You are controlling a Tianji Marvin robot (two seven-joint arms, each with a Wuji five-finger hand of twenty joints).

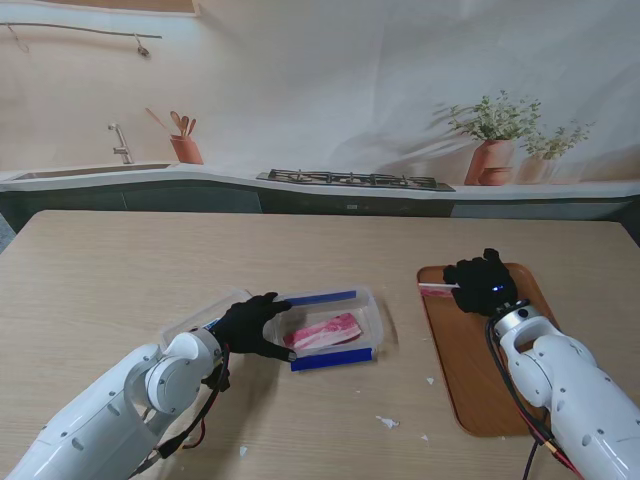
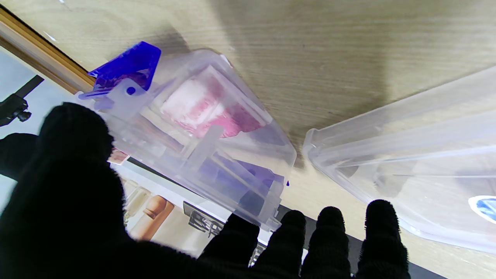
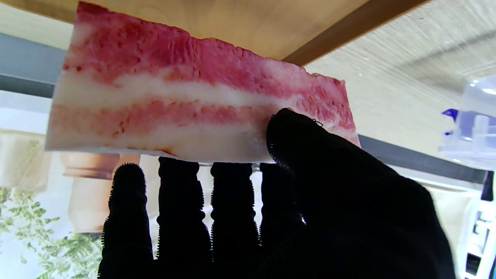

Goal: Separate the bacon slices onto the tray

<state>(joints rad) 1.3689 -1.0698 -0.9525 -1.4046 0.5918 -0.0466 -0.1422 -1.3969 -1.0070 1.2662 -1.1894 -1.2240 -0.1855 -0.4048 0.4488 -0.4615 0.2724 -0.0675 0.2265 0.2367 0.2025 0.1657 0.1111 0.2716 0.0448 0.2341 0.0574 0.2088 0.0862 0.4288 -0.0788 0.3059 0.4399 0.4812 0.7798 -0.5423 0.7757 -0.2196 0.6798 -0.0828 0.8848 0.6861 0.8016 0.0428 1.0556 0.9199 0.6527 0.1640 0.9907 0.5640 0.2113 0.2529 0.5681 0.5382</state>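
A clear plastic container (image 1: 372, 310) with blue clips sits mid-table, holding a pink stack of bacon slices (image 1: 325, 332). My left hand (image 1: 255, 325) clasps its left end, thumb on the near side and fingers on the far side. The left wrist view shows the container (image 2: 248, 155), the bacon (image 2: 205, 108) through its wall, and my thumb (image 2: 73, 135) against it. My right hand (image 1: 482, 283) hovers over the far left corner of the brown tray (image 1: 470, 370), shut on one bacon slice (image 1: 437, 290). In the right wrist view the slice (image 3: 186, 104) is pinched between thumb (image 3: 302, 139) and fingers, just off the tray (image 3: 232, 23).
The container's clear lid (image 1: 200, 315) lies on the table beside my left hand, also seen as the lid (image 2: 418, 155). Small white scraps (image 1: 387, 422) dot the table nearer to me. A kitchen backdrop stands behind the table's far edge.
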